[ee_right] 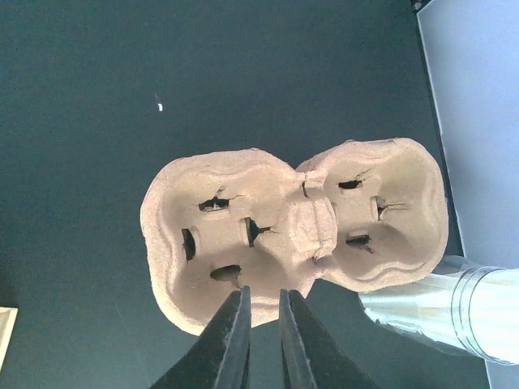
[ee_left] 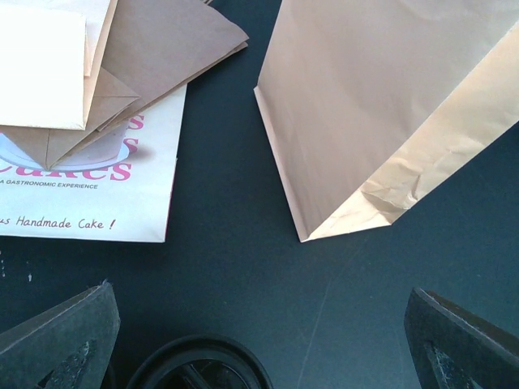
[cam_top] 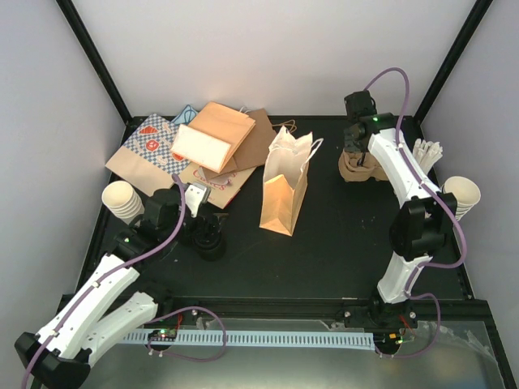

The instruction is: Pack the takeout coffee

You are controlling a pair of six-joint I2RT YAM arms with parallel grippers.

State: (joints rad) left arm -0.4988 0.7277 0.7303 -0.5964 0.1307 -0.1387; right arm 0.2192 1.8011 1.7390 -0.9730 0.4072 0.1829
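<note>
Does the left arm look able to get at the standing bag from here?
Probably yes: the left pincer is open and faces the bag, with only table between them; a black lid sits just below it.

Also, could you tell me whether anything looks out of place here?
Nothing looks spilled or broken. Only the flat paper bags at the rear left lie in a skewed, overlapping heap; the carrier is whole and empty.

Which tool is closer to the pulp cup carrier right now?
Right. The right tool hovers well above the carrier, fingers nearly together. The left tool is far off on the other side, open above a black lid near the paper bag.
</note>
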